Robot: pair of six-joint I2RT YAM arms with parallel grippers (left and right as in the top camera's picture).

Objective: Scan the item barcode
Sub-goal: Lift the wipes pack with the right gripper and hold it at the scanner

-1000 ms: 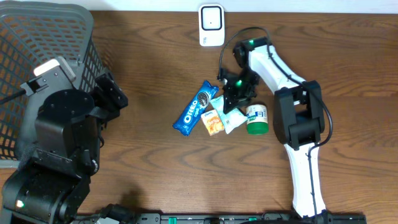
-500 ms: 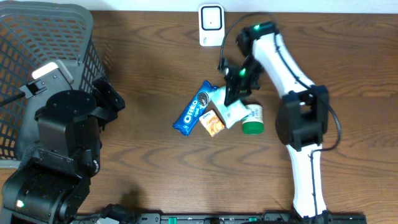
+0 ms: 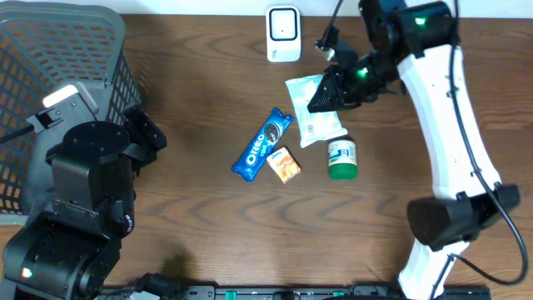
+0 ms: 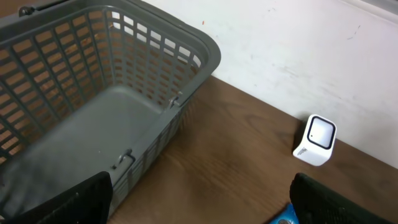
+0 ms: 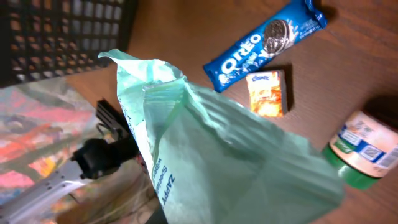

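Pale green plastic pouch [image 3: 310,118] hung above the brown wooden table [image 3: 200,217], near the small white scanner box [image 3: 283,33], likely so its barcode could face it. The right gripper [image 3: 329,93] was pinched tight on its edge. A blue cookie pack [image 3: 264,144] and a green-lidded jar [image 3: 342,158] lay below. The left gripper [image 4: 199,199] stood wide apart, holding nothing, by the grey plastic basket [image 4: 155,81].

The counter [image 3: 200,100] shows a wide bare lane between the basket [image 3: 117,58] and the Oreo pack [image 3: 264,144], running up to the scanner [image 3: 283,33]. Right of that lane, the Oreo pack, the small orange box [image 3: 286,164] just beside it and the green-lidded jar [image 3: 342,158] crowd the middle. The pale green pouch [image 3: 310,125], pinched in the right hand [image 3: 316,102], overhangs the room between scanner and jar. The left arm [image 3: 83,192] fills the near left corner beside the basket.
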